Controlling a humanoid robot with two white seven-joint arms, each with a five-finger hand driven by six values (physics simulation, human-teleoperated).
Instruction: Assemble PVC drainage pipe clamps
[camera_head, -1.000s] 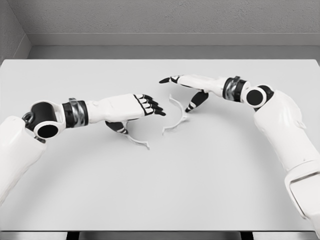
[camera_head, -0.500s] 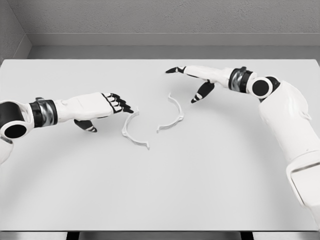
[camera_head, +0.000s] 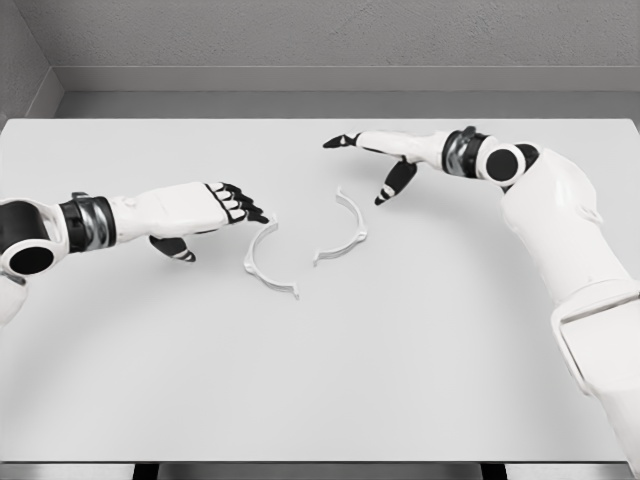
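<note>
White desk (camera_head: 320, 400) carried two white half-ring clamp pieces near its middle, lying apart: left clamp half (camera_head: 262, 262) and right clamp half (camera_head: 345, 228). Left hand (camera_head: 215, 205) hovered beside the former, fingers extended, holding nothing; right hand (camera_head: 385, 158) stood spread and empty, near the latter.
</note>
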